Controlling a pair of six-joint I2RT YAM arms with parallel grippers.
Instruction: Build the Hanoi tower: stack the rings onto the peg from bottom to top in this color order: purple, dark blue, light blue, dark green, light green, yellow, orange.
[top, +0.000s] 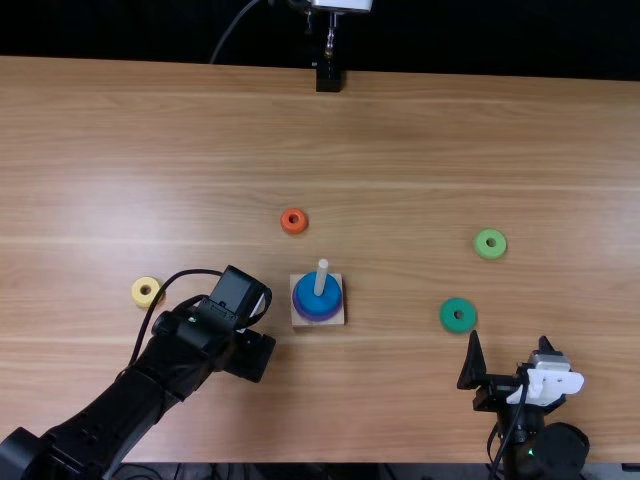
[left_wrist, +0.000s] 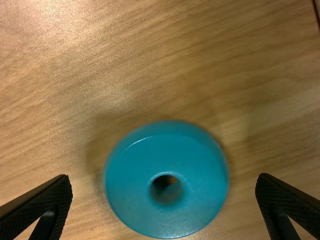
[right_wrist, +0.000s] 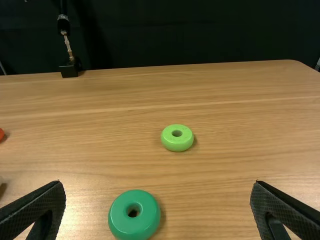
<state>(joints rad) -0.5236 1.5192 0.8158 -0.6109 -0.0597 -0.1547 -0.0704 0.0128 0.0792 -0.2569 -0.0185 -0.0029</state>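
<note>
Right jaws gaped wide, empty, ditto left jaws, which needed centring low around the round light blue plasticky ring (left_wrist: 135, 192).

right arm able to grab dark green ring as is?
Not until it moves down to the ring, though the right gripper is open, the dark green ring lies flat just ahead, and nothing visible stands between them.
</note>
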